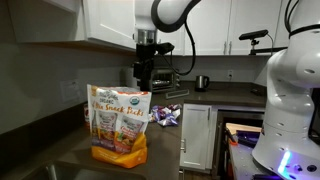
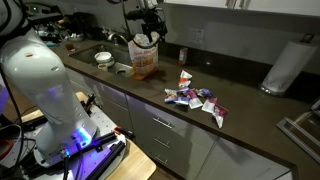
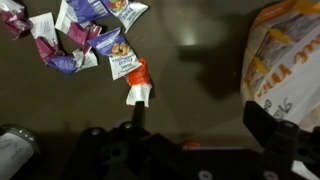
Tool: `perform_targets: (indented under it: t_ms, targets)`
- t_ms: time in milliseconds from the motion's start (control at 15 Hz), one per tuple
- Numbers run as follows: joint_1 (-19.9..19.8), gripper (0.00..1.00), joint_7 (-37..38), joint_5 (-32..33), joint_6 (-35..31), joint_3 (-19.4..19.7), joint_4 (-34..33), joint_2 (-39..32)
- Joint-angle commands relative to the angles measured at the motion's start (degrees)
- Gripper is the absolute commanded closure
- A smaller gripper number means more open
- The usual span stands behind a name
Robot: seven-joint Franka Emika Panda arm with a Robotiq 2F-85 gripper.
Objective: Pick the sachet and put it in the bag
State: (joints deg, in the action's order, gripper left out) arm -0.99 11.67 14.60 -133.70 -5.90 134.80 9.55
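The sachet [image 3: 139,74], a small red-orange packet with white ends, lies flat on the dark counter beside a pile of small crinkly packets [image 3: 85,35]; it also shows in an exterior view [image 2: 184,78]. The bag [image 1: 120,122], white on top and orange below, stands upright on the counter in both exterior views [image 2: 145,62], and its top fills the right edge of the wrist view [image 3: 290,60]. My gripper [image 3: 197,112] is open and empty. It hangs high over the counter just beside the bag [image 1: 145,72] [image 2: 150,25]. In the wrist view its left fingertip overlaps the sachet's lower end.
The packet pile lies further along the counter [image 2: 197,98] [image 1: 165,114]. A sink [image 2: 100,55] is beyond the bag and a paper towel roll [image 2: 284,66] stands at the far end. A kettle [image 1: 202,82] sits by the wall. Cabinets hang overhead [image 1: 105,25].
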Motion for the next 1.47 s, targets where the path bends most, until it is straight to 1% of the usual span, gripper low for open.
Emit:
perform_targets:
  t_ms: [0, 200, 333, 533, 600, 867, 933, 1200, 1400]
  targets:
    - [-1.0, 0.0, -1.89, -0.13, -3.42, 3.11, -7.64, -10.19]
    - [-0.6, 0.0, -3.25, -3.5, -5.14, 5.39, -10.76, -15.84]
    - [-0.8, 0.0, -4.15, -4.94, -9.16, 6.38, -10.84, -18.71]
    - [-1.05, 0.0, -4.2, -6.94, -16.62, 7.48, -9.34, -21.05]
    - [0.21, 0.0, -2.19, -5.07, -13.07, 7.89, -9.64, -19.92]
    - [0.45, 0.0, -2.22, -5.22, -13.71, 8.21, -9.65, -20.7]
    - [1.0, 0.0, 0.11, -2.97, -14.59, 8.99, -9.9, -21.5]
    - [1.93, 0.0, 3.12, -0.07, -19.66, 10.62, -8.71, -24.32]
    - [2.96, 0.0, 5.35, 0.63, -24.02, 12.25, -7.62, -26.5]
